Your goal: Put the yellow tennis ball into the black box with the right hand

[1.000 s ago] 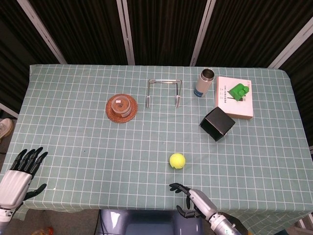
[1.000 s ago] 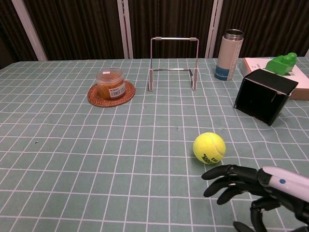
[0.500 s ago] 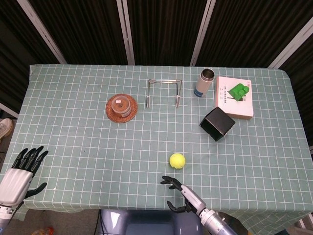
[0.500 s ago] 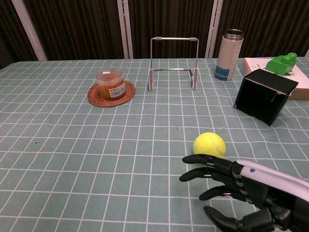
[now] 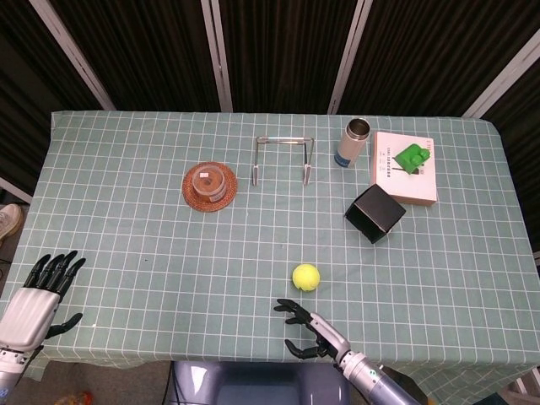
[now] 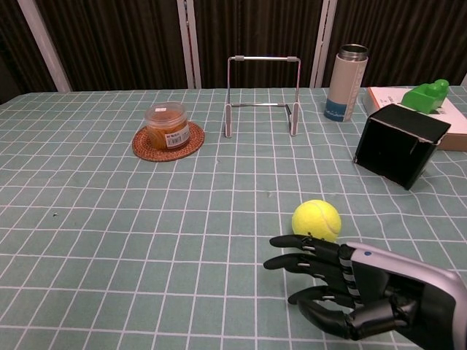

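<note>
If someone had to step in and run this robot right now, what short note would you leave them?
Right hand: open, fingers spread, holding nothing, low over the table just on the near side of the yellow tennis ball; no contact that I can see.
Left hand: open and idle at the table's near left edge.
Ball: sitting on the green checked tablecloth, untouched.
Black box: tilted, farther back and to the right of the ball, beside the white carton.
Done: only the reach toward the ball.
Left: grasp the ball, carry it to the box, drop it in.
</note>
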Tool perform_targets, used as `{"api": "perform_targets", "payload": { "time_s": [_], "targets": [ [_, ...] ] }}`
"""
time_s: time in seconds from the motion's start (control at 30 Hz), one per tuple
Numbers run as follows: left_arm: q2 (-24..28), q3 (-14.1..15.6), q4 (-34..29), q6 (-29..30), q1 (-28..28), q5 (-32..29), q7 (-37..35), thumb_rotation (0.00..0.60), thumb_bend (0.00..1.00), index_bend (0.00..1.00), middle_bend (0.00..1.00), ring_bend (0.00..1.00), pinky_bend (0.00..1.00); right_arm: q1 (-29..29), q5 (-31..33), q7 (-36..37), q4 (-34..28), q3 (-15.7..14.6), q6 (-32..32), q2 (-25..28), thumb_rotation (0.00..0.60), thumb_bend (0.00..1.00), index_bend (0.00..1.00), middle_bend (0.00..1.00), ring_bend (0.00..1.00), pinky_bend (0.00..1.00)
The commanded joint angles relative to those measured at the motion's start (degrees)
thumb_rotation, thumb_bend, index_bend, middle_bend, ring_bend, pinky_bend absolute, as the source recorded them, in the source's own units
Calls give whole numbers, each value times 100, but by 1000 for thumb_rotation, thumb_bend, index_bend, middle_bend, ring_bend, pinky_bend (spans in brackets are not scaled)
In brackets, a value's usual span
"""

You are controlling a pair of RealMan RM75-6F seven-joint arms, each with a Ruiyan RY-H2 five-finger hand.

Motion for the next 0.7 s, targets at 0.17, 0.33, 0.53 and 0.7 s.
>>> {"api": "perform_targets", "payload": {
  "time_s": [0.17,0.33,0.53,0.7],
  "targets": [
    [-37,-36,-23,-116,-38,-107,101,600,143,0,0,32,24,198,-200,576,290,39,-61,48,600,515,62,140,0,151],
    [-61,-59,-36,-203,-65,-187,158,600,143,0,0,32,24,305,-229,845,418,100,-82,64,600,515,62,136,0,151],
    [-86,-90,-48,-283,-90,-281,219,600,143,0,0,32,24,439,-198,1219,679,200,-136,41,600,515,62,130,0,151],
    [-136,-139,-12,-265,-101,-324,271,600,143,0,0,32,24,512,-183,1529,922,258,-116,4,600,515,61,127,0,151]
  ]
}}
